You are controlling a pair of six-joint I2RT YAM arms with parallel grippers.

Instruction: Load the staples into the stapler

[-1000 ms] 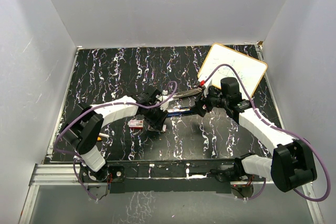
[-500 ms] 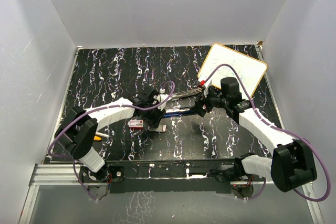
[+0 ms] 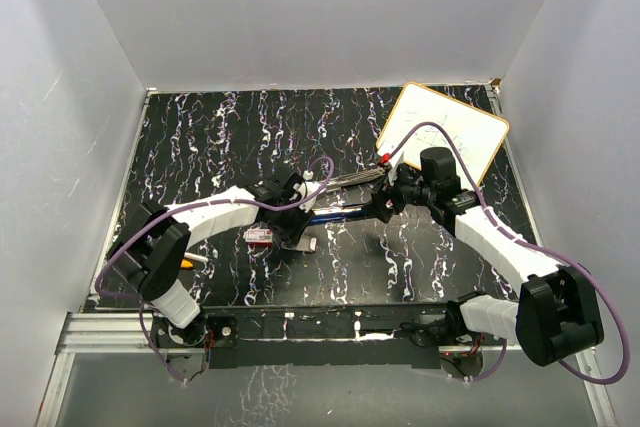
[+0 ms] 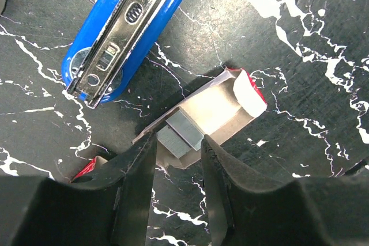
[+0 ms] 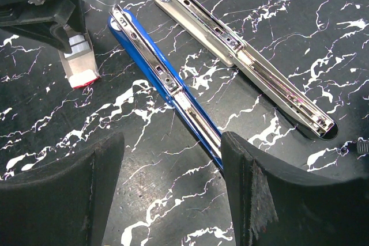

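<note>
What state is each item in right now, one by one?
blue stapler: open, magazine channel exposed, no staples visible in it
cream stapler arm: lying beside it, metal side up
inner tray: out of the box, holding the staple strip
staple box: on the table, tray removed
left gripper: partly open around the staple strip
right gripper: open, empty, above the blue stapler

The stapler (image 4: 167,5) is glossy blue plastic with a shiny chrome rail (image 4: 124,33) — the tray (image 4: 222,108) matt tan cardboard.
</note>
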